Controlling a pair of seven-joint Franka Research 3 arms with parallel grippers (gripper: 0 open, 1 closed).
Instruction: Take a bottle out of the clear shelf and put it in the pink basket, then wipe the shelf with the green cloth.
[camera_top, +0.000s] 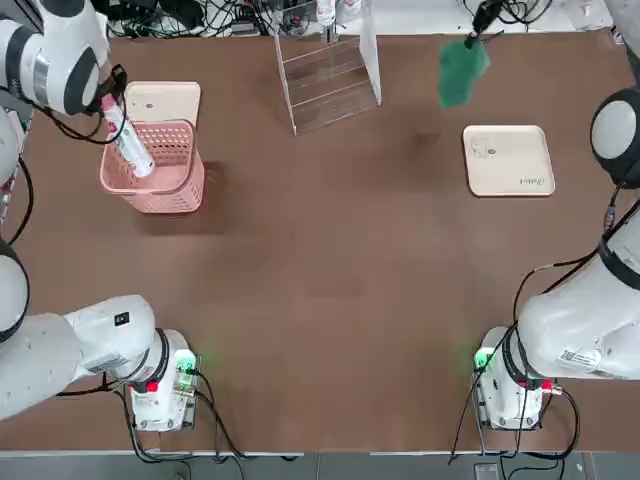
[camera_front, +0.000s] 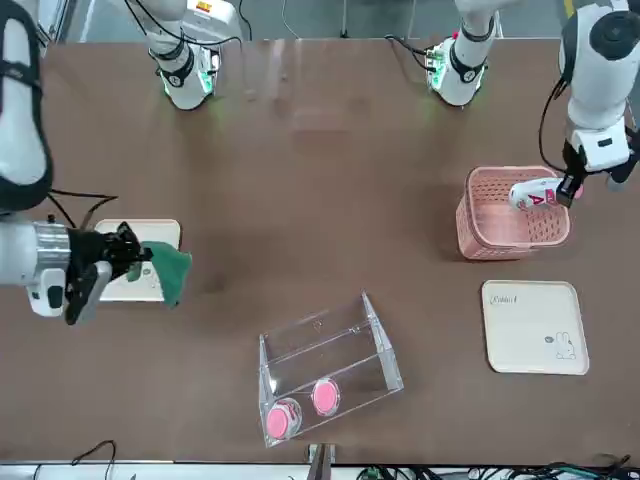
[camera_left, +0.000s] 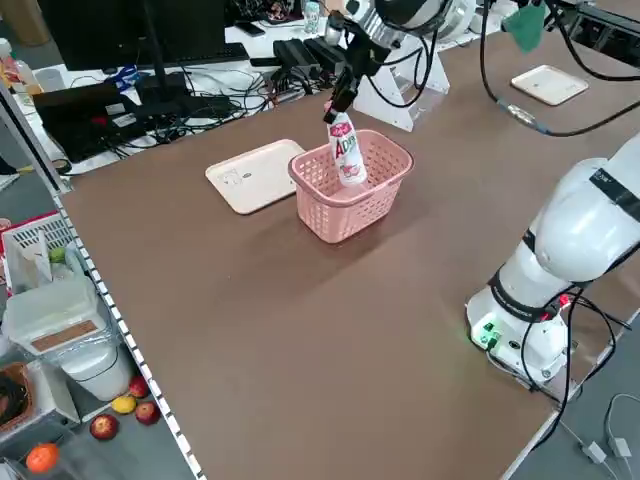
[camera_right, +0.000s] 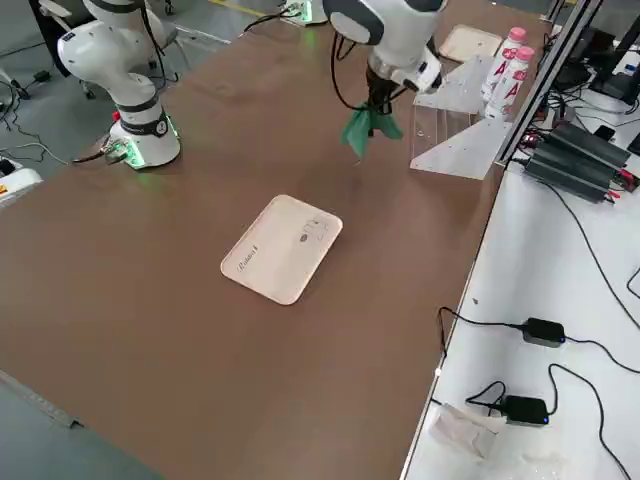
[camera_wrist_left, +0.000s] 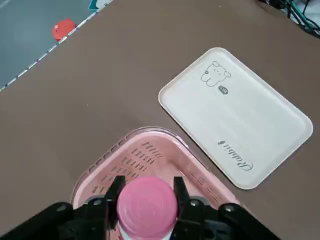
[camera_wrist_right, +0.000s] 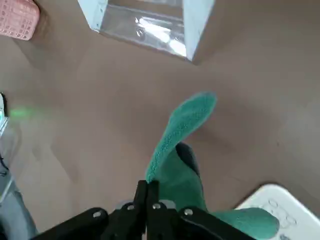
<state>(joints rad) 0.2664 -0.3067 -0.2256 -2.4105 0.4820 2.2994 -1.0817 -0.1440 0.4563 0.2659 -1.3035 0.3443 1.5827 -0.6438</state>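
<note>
Over the basket, the left gripper is clamped on the bottle just below its pink cap; the bottle hangs tilted with its lower end inside the basket, and whether it touches the basket floor cannot be told. In the left wrist view the pink cap sits between the two fingers, with the basket's rim beneath. A cream tray lies just behind the basket, on its far side from the arm bases, nearly touching it.

To the right of the basket, farther back toward the table's far edge, stands the shelf, its open side facing the bases. In the front view two pink-capped bottles remain in it.

Well to the right of the basket, beyond the shelf, the right gripper is shut on the cloth, which hangs down above the table. The right wrist view shows the cloth pinched between the closed fingers, with the shelf ahead of it and apart. A second cream tray lies on the table near the cloth, on the side toward the bases.
</note>
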